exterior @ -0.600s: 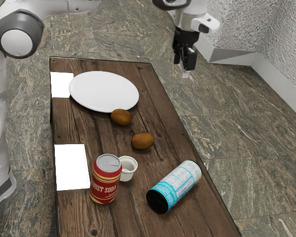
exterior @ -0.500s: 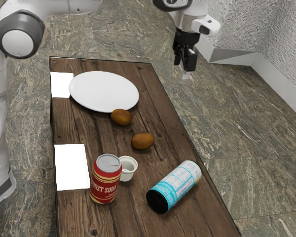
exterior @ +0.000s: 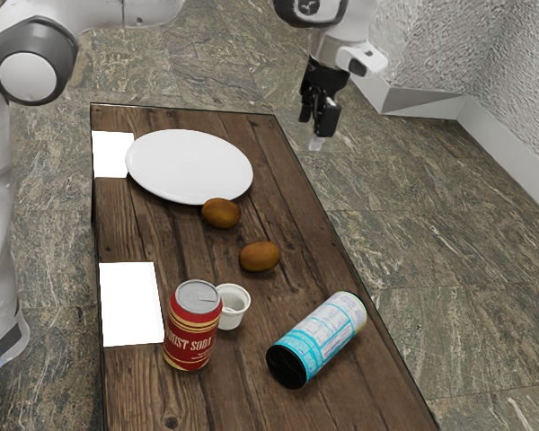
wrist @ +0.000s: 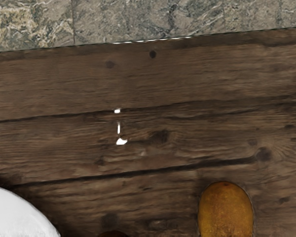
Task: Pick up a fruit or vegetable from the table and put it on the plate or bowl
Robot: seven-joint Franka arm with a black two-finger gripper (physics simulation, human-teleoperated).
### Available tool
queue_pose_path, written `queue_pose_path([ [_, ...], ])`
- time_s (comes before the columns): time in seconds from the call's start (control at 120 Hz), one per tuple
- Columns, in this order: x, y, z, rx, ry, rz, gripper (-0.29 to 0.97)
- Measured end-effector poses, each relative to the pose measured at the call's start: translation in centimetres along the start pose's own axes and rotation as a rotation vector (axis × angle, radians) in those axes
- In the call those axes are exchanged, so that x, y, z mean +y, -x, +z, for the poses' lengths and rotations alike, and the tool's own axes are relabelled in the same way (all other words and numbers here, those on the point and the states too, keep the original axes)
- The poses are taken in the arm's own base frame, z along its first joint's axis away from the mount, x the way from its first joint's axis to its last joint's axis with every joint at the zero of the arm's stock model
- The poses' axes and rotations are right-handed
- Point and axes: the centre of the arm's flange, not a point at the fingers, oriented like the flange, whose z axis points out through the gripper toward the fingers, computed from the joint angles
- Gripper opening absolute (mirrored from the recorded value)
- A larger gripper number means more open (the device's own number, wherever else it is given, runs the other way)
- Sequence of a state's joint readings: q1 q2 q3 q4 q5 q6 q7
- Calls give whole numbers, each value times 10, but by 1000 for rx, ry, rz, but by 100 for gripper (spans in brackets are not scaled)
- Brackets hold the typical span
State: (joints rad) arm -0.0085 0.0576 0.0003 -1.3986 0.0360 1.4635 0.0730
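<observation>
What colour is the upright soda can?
The soda can is red; best in the exterior view.

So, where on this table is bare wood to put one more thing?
Bare wood runs along the table's edge on the exterior view's right, beside the plate, the upper kiwi and the lower kiwi. Another patch lies between the upper white card and the lower white card. The near end is crowded: soda can, cup, lying canister.

Exterior view high, angled down over table [exterior: 242, 386], wrist view close above, sharing plate [exterior: 189, 166]
</observation>
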Motion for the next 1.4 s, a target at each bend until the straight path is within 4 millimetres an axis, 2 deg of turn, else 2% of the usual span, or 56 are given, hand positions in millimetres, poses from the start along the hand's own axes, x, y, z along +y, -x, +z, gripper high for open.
queue_pose_path([
  [0.067, 0, 0, 17, -31, 12, 9, 68],
  [0.258, 2, 19, 65, -90, 87, -23, 68],
  [0.317, 2, 26, 77, -94, 104, -39, 68],
  [0.383, 4, 34, 82, -80, 118, -55, 68],
  [0.608, 39, 61, 116, -49, 84, -27, 68],
  [0.742, 47, 64, 137, -29, 91, -37, 68],
  [0.875, 60, 60, 148, 4, 116, -40, 68],
  [1.017, 62, 59, 161, 24, 128, -57, 68],
  [1.233, 64, 62, 190, 13, 130, -74, 68],
  [1.4, 63, 62, 199, 10, 130, -84, 68],
])
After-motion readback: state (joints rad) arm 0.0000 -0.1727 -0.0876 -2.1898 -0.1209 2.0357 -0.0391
